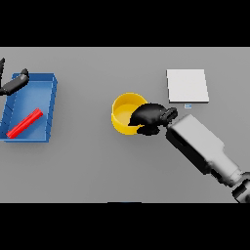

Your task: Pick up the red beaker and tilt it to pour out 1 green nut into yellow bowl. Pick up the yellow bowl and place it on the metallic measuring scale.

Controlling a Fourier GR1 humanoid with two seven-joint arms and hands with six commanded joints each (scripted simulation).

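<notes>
The right hand (150,116) reaches in from the lower right and sits over the right rim of the yellow bowl (124,111), its fingers (137,117) curled over that rim and dipping inside, grasping the bowl. The bowl stands upright on the grey worktop (97,161). Beyond the fingers, up and to the right and well apart from the bowl, lies the pale square measuring scale (187,86). Far to the left of the fingers, a blue tray (49,85) holds the red beaker (25,123), lying on its side. The left hand (14,83) shows at the tray's upper left corner with relaxed, released fingers.
</notes>
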